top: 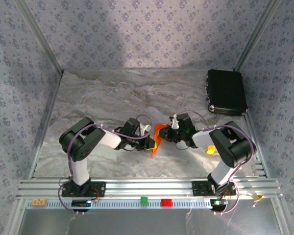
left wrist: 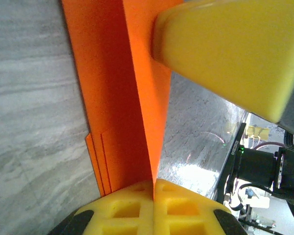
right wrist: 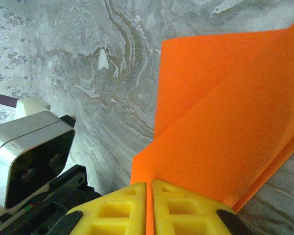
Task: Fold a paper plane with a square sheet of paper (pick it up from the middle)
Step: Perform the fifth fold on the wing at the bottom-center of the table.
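The orange sheet of paper (top: 158,138) is folded into several layers and hangs between both arms over the middle of the table. My left gripper (top: 150,143) is shut on its left edge. In the left wrist view the yellow pads (left wrist: 132,208) pinch a thin upright flap of the paper (left wrist: 117,98). My right gripper (top: 168,133) is slightly open on the opposite side; its pads (right wrist: 181,210) are around a corner of the folded paper (right wrist: 225,122). One right finger (left wrist: 225,54) shows large at the top of the left wrist view.
A black box (top: 227,91) lies at the back right. A small yellow-orange block (top: 210,149) sits by the right arm. A green block (top: 144,200) and a red block (top: 166,202) rest on the front rail. The left wrist camera (right wrist: 29,156) is close to the right gripper.
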You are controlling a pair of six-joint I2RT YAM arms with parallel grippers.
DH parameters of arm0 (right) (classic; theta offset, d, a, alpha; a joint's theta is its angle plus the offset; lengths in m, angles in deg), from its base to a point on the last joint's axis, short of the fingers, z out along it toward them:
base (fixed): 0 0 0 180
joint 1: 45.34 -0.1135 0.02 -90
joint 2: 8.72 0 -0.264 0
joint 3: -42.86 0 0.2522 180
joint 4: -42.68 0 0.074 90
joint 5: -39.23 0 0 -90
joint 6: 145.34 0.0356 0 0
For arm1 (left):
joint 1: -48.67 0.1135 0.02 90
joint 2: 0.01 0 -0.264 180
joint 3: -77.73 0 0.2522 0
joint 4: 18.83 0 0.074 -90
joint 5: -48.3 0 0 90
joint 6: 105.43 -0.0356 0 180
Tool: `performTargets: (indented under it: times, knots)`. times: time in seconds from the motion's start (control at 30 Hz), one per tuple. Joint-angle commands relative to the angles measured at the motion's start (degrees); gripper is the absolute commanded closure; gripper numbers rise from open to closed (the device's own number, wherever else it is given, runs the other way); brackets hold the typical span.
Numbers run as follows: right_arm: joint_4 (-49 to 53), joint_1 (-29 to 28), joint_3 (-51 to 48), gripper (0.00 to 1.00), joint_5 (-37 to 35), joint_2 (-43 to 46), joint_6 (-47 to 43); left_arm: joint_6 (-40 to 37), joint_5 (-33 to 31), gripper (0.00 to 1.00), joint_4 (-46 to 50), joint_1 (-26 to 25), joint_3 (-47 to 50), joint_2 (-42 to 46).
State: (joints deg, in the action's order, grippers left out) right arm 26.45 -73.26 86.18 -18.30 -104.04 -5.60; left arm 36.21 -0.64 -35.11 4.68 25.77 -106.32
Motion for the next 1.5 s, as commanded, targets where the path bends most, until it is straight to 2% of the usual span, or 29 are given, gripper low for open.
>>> performTargets:
  times: [0.0, 0.33, 0.57, 0.7, 0.87, 1.03, 1.47]
  knots:
    - [-0.1, 0.4, 1.3, 0.88, 0.7, -1.8, 0.3, -0.4, -4.1, 1.0, 7.2, -0.7, 0.9, -4.0]
    - [3.1, 0.3, 1.2, 0.9, -1.8, -4.8, 0.8, -0.4, -4.8, 1.0, 7.9, -0.7, 1.0, -4.4]
    - [7.5, 0.1, 0.6, 0.92, -4.7, -4.9, 0.0, -0.6, -2.5, 0.84, 8.4, -0.9, 0.8, 0.6]
    - [8.8, -0.2, 0.9, 0.92, -5.1, -4.9, -0.5, -1.0, -1.1, 0.82, 9.4, -1.1, -0.3, 4.3]
    - [10.8, -0.5, 1.9, 0.93, -5.5, -5.2, -1.1, -2.2, -0.1, 0.91, 12.5, -1.6, -1.8, 4.7]
    - [12.4, -0.8, 2.3, 0.93, -6.3, -5.5, -1.3, -0.9, 1.8, 0.99, 9.3, -1.8, -0.9, 3.9]
    - [16.5, -0.9, 2.0, 0.94, -10.4, -4.7, -1.3, -5.4, 5.3, 1.0, 16.5, -4.1, -1.6, 0.8]
